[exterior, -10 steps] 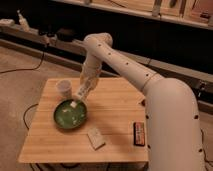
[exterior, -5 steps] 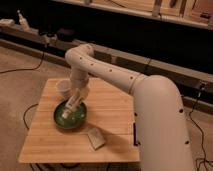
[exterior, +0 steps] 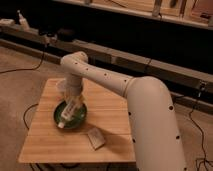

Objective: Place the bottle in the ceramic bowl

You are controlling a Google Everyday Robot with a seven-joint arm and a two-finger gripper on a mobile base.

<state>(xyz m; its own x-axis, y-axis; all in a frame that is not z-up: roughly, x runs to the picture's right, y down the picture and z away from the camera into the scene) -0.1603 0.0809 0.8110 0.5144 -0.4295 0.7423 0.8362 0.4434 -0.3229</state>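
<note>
The green ceramic bowl [exterior: 79, 121] sits on the left half of the wooden table [exterior: 112, 107]. The whitish bottle [exterior: 67, 116] slants inside it, with its lower end near the bowl's front left rim and its upper end up at my gripper [exterior: 73, 101]. My gripper hangs straight down from the white arm [exterior: 100, 77], right over the bowl. The arm's wrist hides where my gripper meets the bottle.
A white cup [exterior: 60, 86] stands just behind the bowl, partly covered by the arm. A flat white box [exterior: 96, 138] lies near the table's front edge, right of the bowl. Cables run across the floor on the left and right.
The arm has swung further left and down over the bowl. The bottle has come down with it and now reaches into the bowl.
</note>
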